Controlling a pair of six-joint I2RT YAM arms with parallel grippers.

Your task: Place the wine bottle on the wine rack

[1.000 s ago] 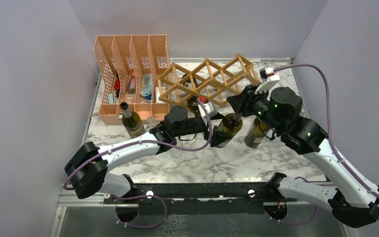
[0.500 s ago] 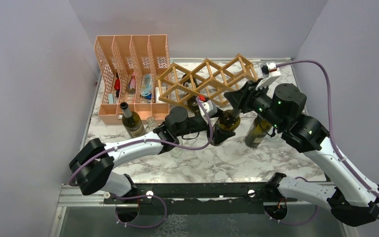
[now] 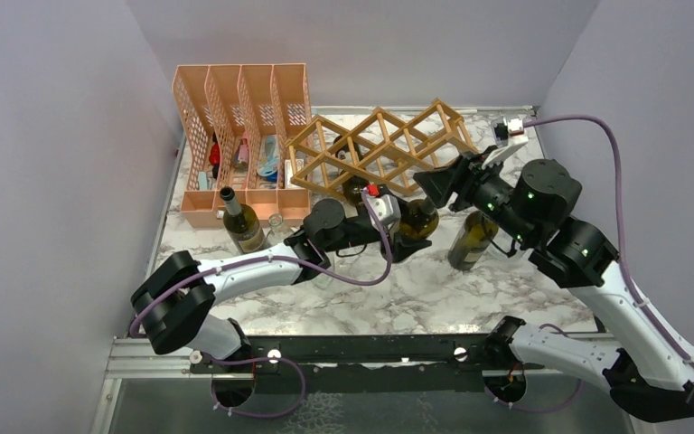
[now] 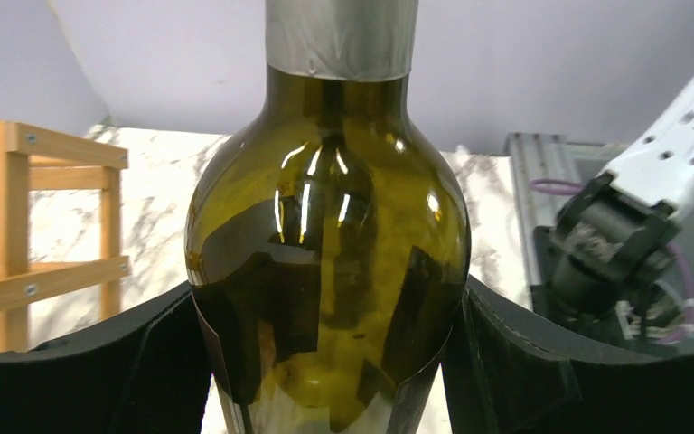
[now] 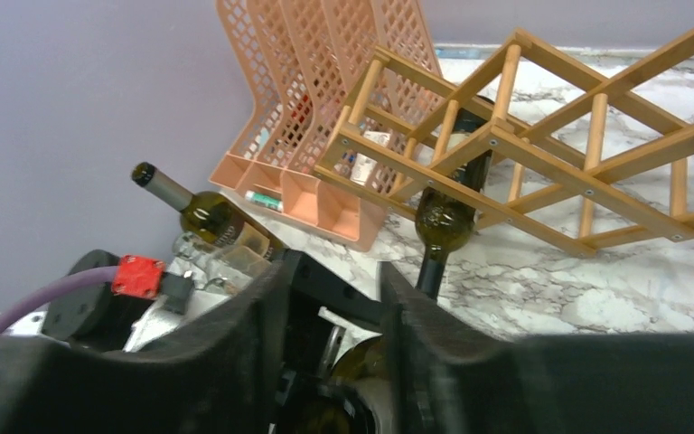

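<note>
With its base and mouth cut off in the left wrist view, the wine bottle point(image 4: 325, 271) stands upright over the marble surface point(image 3: 434, 289) just before the wine rack point(image 3: 379, 149), 1 green bottle point(image 3: 472, 237) near it, the left end effector point(image 4: 325, 362) clasping its body, the right end effector point(image 5: 334, 353) narrowly parted above its neck, gripping nothing.

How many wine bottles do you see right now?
4. Left bottle upright beside the orange file organiser; racked bottle in the wine rack; middle bottle in the left gripper; right bottle standing by the right arm. Others may hide behind the arms.
</note>
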